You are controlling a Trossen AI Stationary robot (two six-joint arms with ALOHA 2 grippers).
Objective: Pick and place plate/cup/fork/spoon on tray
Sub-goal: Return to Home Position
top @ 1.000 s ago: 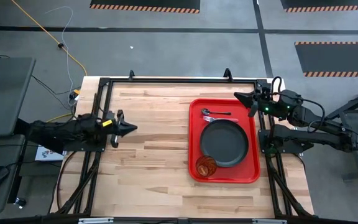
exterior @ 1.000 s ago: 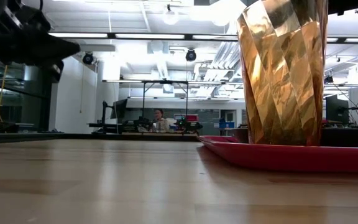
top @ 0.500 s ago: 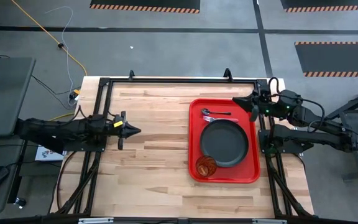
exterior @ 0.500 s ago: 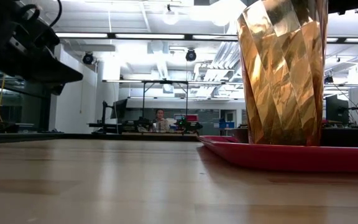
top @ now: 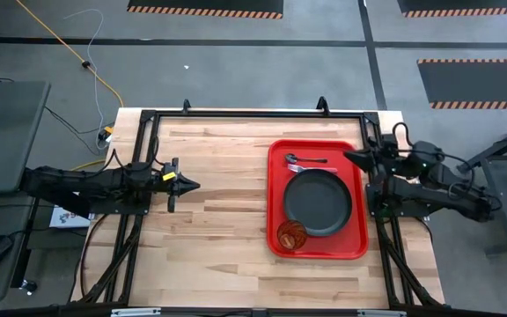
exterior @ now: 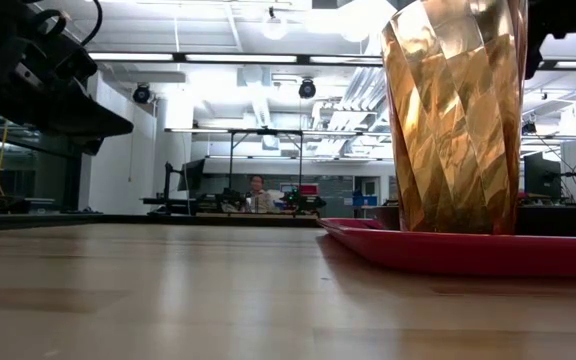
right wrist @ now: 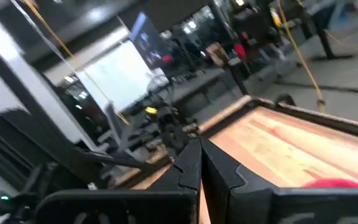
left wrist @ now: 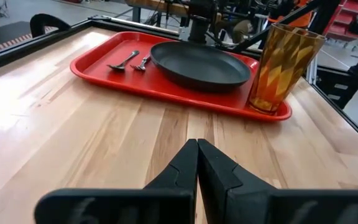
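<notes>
The red tray [top: 275,199] lies on the table's right half. On it rest the dark plate [top: 318,202], the amber cup [top: 292,234] standing upright at the near left corner, and at the far end the grey spoon [top: 313,159] and the fork [top: 296,167]. The left wrist view shows the tray [left wrist: 166,96], plate [left wrist: 201,62], cup [left wrist: 283,68], spoon [left wrist: 124,60] and fork [left wrist: 143,62]. My left gripper [top: 192,185] is shut and empty above the table's left half. My right gripper [top: 349,158] is shut and empty above the tray's far right corner.
A black frame [top: 253,114] runs along the table's far edge and sides. Bare wood [top: 227,220] lies between my left gripper and the tray. In the low view the cup [exterior: 455,115] and the tray's rim [exterior: 448,250] stand close by; a person sits far off in the room.
My right gripper has drawn back from the tray's far end toward the table's right and near edges. My left gripper has turned about its own axis and edged a little toward the tray. The things on the tray have kept still.
</notes>
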